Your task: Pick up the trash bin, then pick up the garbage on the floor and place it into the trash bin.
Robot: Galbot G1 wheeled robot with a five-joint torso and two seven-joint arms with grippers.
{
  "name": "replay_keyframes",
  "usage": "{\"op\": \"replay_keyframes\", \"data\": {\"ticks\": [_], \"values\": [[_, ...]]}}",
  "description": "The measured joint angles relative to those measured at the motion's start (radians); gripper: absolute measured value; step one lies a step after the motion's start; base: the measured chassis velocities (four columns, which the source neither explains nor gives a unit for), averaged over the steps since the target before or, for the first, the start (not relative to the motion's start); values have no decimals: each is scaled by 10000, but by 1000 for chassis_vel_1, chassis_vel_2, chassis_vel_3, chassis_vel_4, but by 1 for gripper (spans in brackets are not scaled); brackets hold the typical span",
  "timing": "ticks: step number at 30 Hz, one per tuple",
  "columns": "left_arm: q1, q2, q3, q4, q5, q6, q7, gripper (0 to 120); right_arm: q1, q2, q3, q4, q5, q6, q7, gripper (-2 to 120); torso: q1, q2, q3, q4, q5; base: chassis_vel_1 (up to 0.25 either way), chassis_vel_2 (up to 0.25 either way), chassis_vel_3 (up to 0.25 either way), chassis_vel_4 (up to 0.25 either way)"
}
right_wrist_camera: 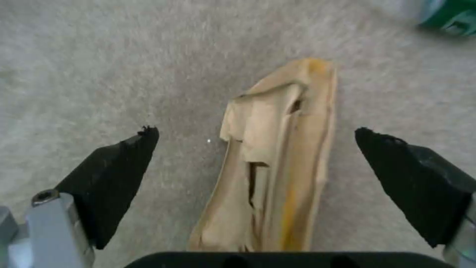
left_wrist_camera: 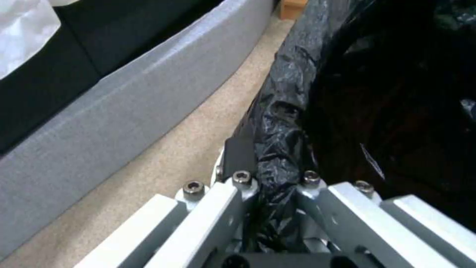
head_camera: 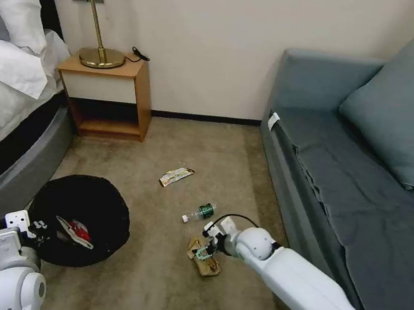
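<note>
Head view has the right arm reaching forward and down across the carpet [head_camera: 160,281], its right hand [head_camera: 206,250] low over the crumpled tan paper [head_camera: 205,260], which lies near the sofa [head_camera: 363,206]. From the right wrist, that hand [right_wrist_camera: 257,149] is spread wide — one black pad [right_wrist_camera: 111,178] on each side of the tan paper [right_wrist_camera: 277,167], neither touching it.

The left arm is bent at the lower left beside the bed [head_camera: 1,168], and the left hand [head_camera: 34,234] is clamped on the rim of the trash bin [head_camera: 84,195]. In the left wrist view the black liner of the bin [left_wrist_camera: 282,123] is pinched between the fingers of this hand [left_wrist_camera: 270,182].

A red-and-white snack wrapper [head_camera: 75,231] lies inside the bin. On the carpet beyond the paper sit the small green-labelled bottle [head_camera: 200,211] and, farther toward the nightstand [head_camera: 105,96], the flat beige wrapper [head_camera: 176,176] — the bottle close by the right hand, the wrapper well apart from either hand.
</note>
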Motion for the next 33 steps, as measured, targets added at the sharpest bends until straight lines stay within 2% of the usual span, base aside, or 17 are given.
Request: {"op": "replay_keyframes", "data": {"ticks": [8,20,24,27,29,30,33], "values": [[150,-19,-98,-180,38,-31,-1,2,41,898,-88,-1858,-731,939,-12,100,0,0,-1,-1,-1,0,0,0,0],[184,14,-154,-221,35,-112,5,2,99,1227,66,-2759,-1336,1519,87,98,0,1,-1,-1,-2,0,0,0,0],[144,20,-105,-200,35,-123,6,2,0,1150,157,-2744,-1353,1697,106,79,0,1,-1,-2,-1,0,0,0,0],[132,14,-82,-180,35,-127,14,2,-41,1126,184,-2706,-1355,1729,116,73,0,0,-1,-2,-1,0,0,0,0],[128,13,-76,-158,44,-139,14,2,-84,1084,192,-2635,-1354,1760,117,61,0,1,-1,-1,-1,0,0,0,0],[128,13,-76,-158,44,-139,14,2,-84,1084,192,-2635,-1354,1760,117,61,0,1,-1,-1,-1,0,0,0,0],[127,19,-76,-145,47,-158,16,2,-102,1041,193,-2566,-1329,1801,121,48,0,0,-1,-1,-1,0,0,0,0]]}}
